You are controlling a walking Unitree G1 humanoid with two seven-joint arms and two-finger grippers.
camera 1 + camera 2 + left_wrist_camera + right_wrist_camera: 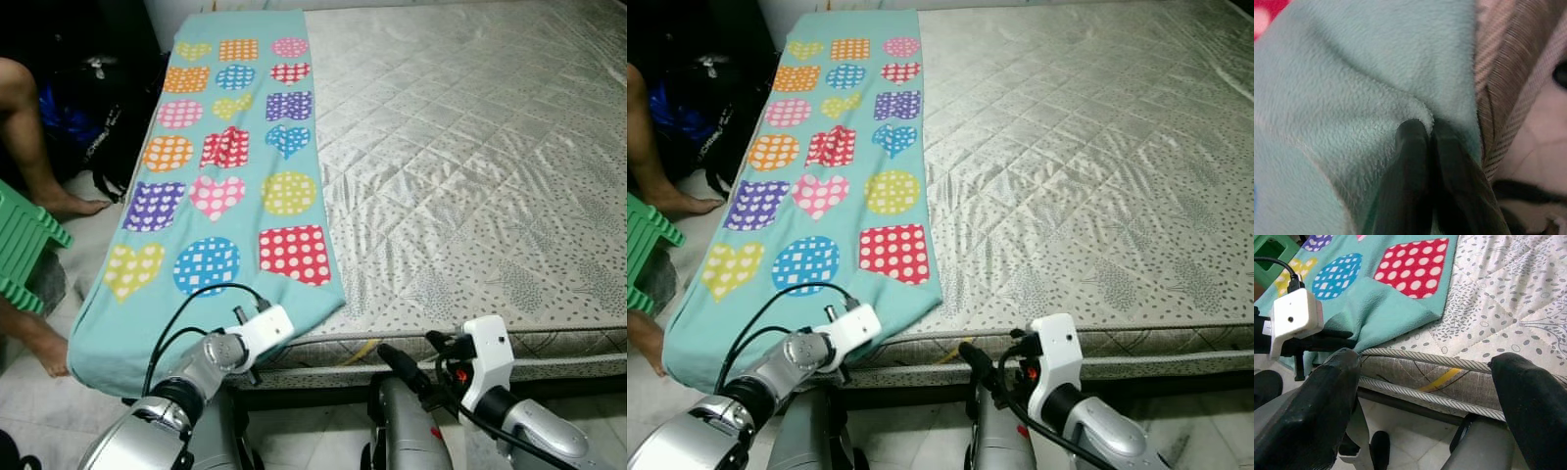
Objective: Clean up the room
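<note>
Teal blanket (225,186) edge pinched by left claw (1429,128) (no writing)

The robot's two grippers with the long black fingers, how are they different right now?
The left gripper is pinched shut on the edge of the fluffy teal blanket with coloured dotted shapes; the right gripper is wide open and holds nothing. The left one is at the blanket's near corner on the quilted grey mattress; the right one hangs in front of the mattress side, apart from it. Both have two black fingers.
</note>
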